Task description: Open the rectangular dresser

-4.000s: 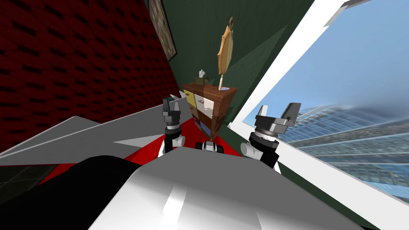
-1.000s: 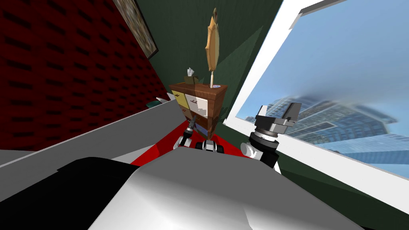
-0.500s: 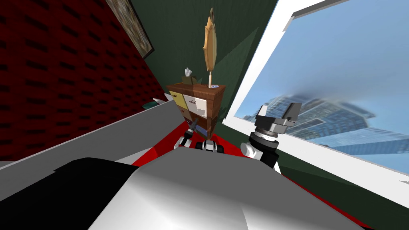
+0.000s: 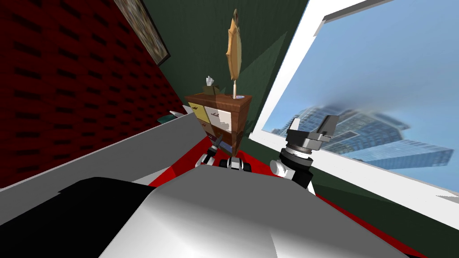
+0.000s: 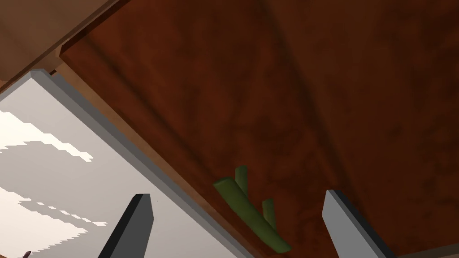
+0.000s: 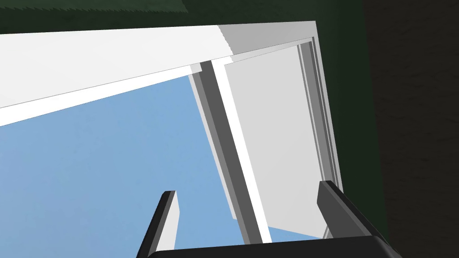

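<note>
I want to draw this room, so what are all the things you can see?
dresser: one, brown with yellow, white and brown drawer fronts, against the green wall
handle: one, green, on a brown drawer front
tissue box: one, olive, on the dresser
leaf-shaped ornament: one, tan on a white stick, on the dresser
picture frame: one, dark, on the green wall
window: one, white-framed, right of the dresser
left gripper: one, grey fingers open, at the handle
right gripper: one, grey fingers open, raised by the window
</note>
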Motion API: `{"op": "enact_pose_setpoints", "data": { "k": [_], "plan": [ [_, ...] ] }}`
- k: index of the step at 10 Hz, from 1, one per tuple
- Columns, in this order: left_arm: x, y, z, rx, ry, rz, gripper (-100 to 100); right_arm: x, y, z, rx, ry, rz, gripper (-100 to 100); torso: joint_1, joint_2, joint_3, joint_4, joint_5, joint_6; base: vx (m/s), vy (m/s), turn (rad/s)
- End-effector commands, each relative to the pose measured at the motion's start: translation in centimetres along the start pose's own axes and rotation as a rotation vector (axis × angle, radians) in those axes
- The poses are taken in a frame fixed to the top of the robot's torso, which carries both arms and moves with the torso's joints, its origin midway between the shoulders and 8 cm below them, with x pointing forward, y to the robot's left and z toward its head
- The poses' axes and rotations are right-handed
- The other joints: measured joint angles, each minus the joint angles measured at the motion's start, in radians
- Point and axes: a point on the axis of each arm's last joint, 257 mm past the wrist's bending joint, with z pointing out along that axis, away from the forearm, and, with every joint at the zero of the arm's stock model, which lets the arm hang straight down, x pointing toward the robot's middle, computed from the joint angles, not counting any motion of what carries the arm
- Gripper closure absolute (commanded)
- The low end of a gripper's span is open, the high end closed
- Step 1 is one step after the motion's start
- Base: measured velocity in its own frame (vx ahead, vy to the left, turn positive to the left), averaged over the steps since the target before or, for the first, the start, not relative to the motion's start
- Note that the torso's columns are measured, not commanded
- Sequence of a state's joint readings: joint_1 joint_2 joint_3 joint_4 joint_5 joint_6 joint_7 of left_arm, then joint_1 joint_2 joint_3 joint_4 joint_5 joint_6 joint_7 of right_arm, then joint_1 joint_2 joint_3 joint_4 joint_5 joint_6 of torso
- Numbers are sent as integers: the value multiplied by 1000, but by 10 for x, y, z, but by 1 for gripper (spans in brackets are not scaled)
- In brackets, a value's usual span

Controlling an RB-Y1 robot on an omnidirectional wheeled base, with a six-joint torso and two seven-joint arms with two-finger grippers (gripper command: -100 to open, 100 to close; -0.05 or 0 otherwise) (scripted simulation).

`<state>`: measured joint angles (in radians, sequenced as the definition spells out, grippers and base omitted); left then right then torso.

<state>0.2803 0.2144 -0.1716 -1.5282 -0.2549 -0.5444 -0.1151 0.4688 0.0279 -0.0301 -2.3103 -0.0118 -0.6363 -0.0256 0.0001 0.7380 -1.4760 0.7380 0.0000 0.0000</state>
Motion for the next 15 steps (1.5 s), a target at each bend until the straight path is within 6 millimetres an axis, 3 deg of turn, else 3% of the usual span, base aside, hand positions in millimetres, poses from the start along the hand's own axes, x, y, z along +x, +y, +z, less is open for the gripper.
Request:
{"op": "enact_pose_setpoints", "data": {
  "k": [1, 3, 4, 12, 13, 15],
  "plan": [
    [3, 5, 0, -9, 8, 3, -100, 0, 0, 0, 0, 0, 0, 0, 0, 0, 0, 0, 0, 0, 0, 0, 0],
    [0, 3, 3, -9, 7, 5, -100, 0, 0, 0, 0, 0, 0, 0, -1, -3, -1, -1, 0, 0, 45, -10, -20],
    [0, 3, 4, -11, 7, 4, 100, 0, 0, 0, 0, 0, 0, 0, 0, -1, -1, -1, 0, 0, 5, -1, 2],
    [2, -6, -13, -1, 30, -2, 100, 0, 0, 0, 0, 0, 0, 0, 1, 1, 1, 0, 0, -1, -145, 66, 29],
    [-10, -9, 0, -2, 22, 0, -100, 0, 0, 0, 0, 0, 0, 0, 2, 1, 1, 0, 1, -1, -128, 39, -57],
    [-24, -11, 11, -8, 14, 3, -100, 0, 0, 0, 0, 0, 0, 0, -4, -4, -2, -1, -1, 0, -70, -26, -67]
  ]
}}
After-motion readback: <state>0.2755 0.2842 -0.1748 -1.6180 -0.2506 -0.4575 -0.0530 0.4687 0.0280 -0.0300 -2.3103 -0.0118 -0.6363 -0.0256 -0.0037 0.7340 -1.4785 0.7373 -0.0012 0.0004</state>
